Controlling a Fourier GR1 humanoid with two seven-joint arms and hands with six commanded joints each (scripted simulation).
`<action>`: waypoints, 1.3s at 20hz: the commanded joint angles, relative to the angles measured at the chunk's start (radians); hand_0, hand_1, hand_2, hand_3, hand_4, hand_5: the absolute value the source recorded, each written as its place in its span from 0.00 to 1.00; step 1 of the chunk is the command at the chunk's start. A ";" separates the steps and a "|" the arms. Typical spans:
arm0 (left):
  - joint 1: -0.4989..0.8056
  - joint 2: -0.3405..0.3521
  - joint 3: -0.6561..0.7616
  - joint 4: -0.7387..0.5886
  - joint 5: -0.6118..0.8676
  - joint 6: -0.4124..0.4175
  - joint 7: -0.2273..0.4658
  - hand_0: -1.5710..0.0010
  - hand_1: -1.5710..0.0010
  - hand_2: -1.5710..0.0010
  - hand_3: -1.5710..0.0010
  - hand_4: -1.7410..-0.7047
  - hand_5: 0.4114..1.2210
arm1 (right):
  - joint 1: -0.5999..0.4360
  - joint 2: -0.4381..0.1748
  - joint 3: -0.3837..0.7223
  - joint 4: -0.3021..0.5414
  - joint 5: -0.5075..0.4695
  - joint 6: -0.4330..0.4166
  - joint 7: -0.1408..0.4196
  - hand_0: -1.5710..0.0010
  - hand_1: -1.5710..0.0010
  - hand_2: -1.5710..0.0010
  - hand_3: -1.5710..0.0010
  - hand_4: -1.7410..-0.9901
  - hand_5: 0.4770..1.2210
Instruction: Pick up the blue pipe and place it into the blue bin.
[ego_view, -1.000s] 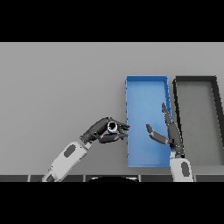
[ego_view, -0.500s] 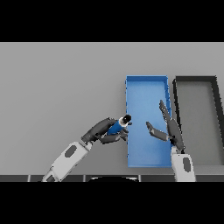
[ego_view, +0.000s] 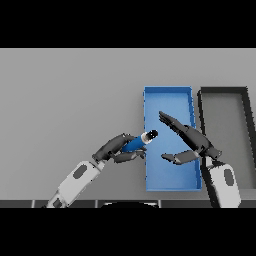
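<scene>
My left hand (ego_view: 118, 148) is curled round the blue pipe (ego_view: 138, 142), holding it just left of the blue bin (ego_view: 168, 97). The pipe lies tilted, and its open dark end reaches over the bin's left wall. Inside the bin's outline my right hand (ego_view: 192, 140) hovers open, fingers stretched toward the upper left and the thumb pointing left below them. A small gap separates the pipe's tip from the right hand's fingers.
A dark grey bin (ego_view: 225, 91) stands directly right of the blue bin, their long walls side by side. Grey table (ego_view: 65, 100) stretches to the left and far side.
The left hand has stayed nearly in place while the pipe tipped over in it, so its open end now points up-right over the bin's left wall. The right hand has shifted left over the bin.
</scene>
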 joint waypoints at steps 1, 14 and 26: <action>-0.004 -0.001 -0.004 -0.004 -0.007 0.004 0.005 0.00 0.00 0.00 0.05 0.00 1.00 | -0.028 -0.009 0.015 0.005 -0.013 0.016 0.035 1.00 1.00 1.00 1.00 0.58 0.03; -0.010 0.002 -0.023 0.006 0.010 -0.026 -0.021 0.00 0.00 0.00 0.02 0.00 1.00 | -0.297 0.122 0.213 0.093 0.062 0.105 0.150 1.00 1.00 1.00 1.00 0.69 0.06; -0.020 0.037 -0.027 -0.003 -0.035 -0.023 0.029 0.26 0.28 0.33 0.32 0.10 1.00 | -0.431 0.214 0.266 0.215 -0.047 0.171 0.241 0.22 0.23 0.22 0.31 0.29 0.34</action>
